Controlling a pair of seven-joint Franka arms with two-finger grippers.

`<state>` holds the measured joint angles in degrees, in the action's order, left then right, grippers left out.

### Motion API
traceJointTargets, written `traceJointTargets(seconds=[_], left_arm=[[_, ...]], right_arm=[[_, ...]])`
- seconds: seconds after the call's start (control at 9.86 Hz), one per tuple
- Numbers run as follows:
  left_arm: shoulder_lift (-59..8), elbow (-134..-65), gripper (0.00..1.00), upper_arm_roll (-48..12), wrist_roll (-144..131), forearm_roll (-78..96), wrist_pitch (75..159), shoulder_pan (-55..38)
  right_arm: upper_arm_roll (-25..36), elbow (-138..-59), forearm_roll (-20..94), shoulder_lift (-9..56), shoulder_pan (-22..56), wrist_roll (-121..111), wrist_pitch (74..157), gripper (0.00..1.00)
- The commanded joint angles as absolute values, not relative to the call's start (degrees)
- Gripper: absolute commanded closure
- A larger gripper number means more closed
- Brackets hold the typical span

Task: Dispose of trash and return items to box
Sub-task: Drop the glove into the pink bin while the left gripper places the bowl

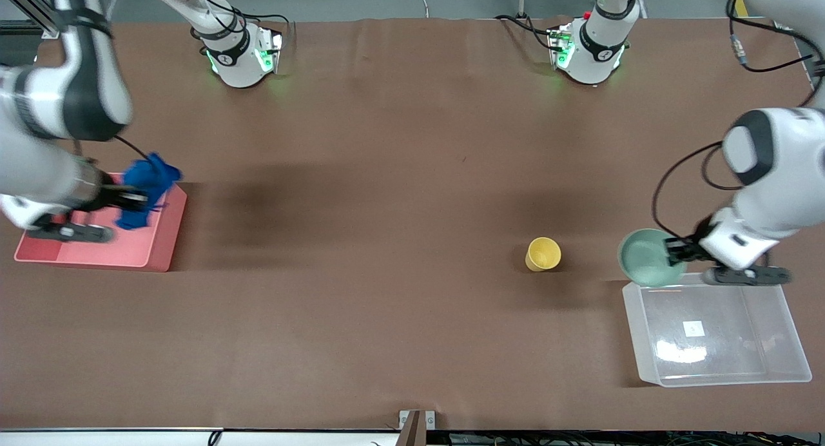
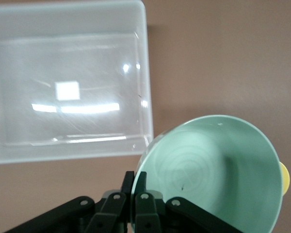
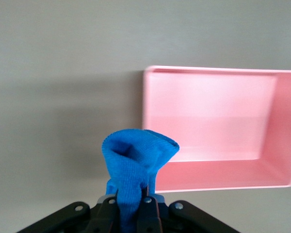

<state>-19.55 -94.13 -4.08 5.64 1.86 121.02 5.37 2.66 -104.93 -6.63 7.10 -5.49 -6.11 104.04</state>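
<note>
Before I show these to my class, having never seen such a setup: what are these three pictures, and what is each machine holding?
Two robot arms work at a brown table. One picture looks down from a high camera facing them; the other two come from cameras on each arm's wrist.

The right end effector is shut on a blue cloth, held over the edge of a pink bin at its end of the table; its wrist view shows the cloth and bin.

The left end effector grips a mint-green bowl by its rim at the edge of a clear tub, also seen from its wrist.

A yellow cup stands on the table beside the bowl.
</note>
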Motion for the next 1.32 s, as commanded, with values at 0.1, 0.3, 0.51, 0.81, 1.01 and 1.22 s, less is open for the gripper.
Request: traceJointTargets(seconds=[0.1,0.3,0.51,0.81,1.01,1.22], left_arm=[[-34.67,-78.45,1.00,-3.96,13.52,-2.70,119.35,10.62],[-42.59,-70.52,1.00,-0.99,13.54,-3.87,120.57,10.81],[-47.79,-68.56,1.00,3.14,12.23,-3.87,125.57,9.85],[-52.19,-68.47,0.99,3.60,3.11,-3.87,131.46,7.75],[-54.75,-68.73,0.98,3.43,2.20,-3.69,135.07,7.91],[-54.85,-69.17,0.91,3.34,0.89,-3.60,135.44,7.65]], right_arm=[[11.93,-111.41,-7.29,9.56,-5.62,-19.75,117.10,0.99],[13.97,-115.12,-7.29,14.56,-5.80,-21.79,126.43,0.98],[13.97,-121.60,-7.12,16.78,-6.76,-21.80,137.83,0.98],[13.98,-123.75,-7.12,20.30,-7.38,-23.55,144.84,0.09],[13.97,-123.23,-6.60,18.47,-6.95,-23.12,140.83,0.00],[13.89,-118.42,-2.85,12.07,-6.68,-23.03,127.95,0.00]])
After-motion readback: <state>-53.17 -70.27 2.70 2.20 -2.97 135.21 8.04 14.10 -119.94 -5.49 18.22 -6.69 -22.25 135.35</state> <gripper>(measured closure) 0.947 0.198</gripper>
